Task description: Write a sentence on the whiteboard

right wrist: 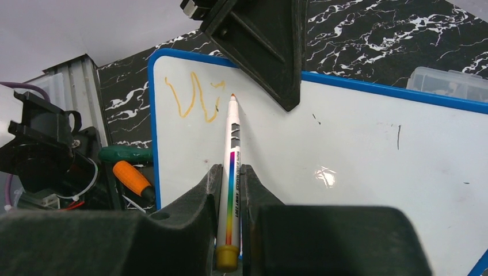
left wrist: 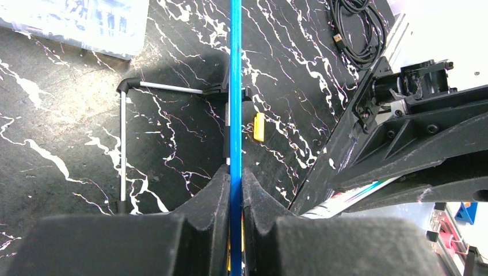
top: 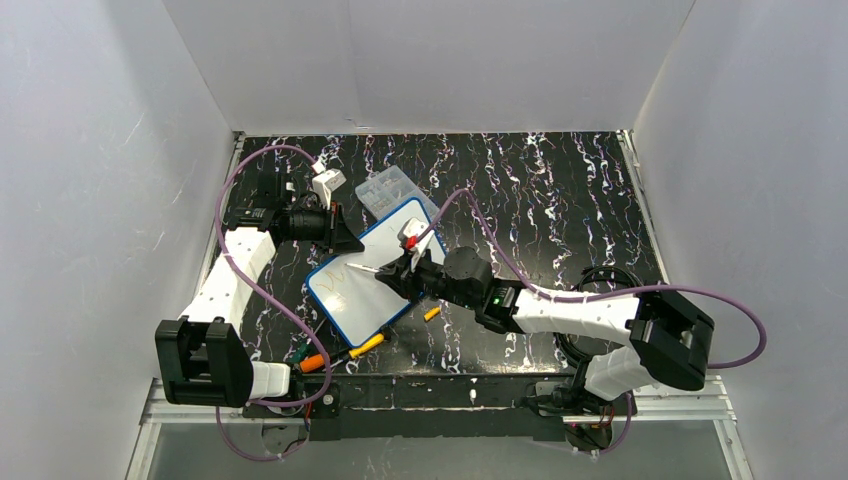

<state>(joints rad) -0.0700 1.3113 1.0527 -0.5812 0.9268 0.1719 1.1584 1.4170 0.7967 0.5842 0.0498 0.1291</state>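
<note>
Nearest you overhead, the arm bases [top: 285,383] line the counter's [top: 560,200] near edge; the whiteboard [top: 352,290] lies slanted left of centre. Left wrist view: the left tool [left wrist: 235,190] is pressed together on the whiteboard's blue rim, probably the best hold for a thin, stiff, slick, light panel. Right wrist view: the right tool [right wrist: 230,190] pinches a marker [right wrist: 233,138], its tip at the board beside the sentence's [right wrist: 193,98] orange strokes.

One whiteboard [top: 350,292]; one marker [right wrist: 233,155]; one clear box [top: 390,190]; one orange-handled screwdriver [right wrist: 132,179]; one green-handled screwdriver [right wrist: 124,154]; one yellow cap [left wrist: 259,126].
</note>
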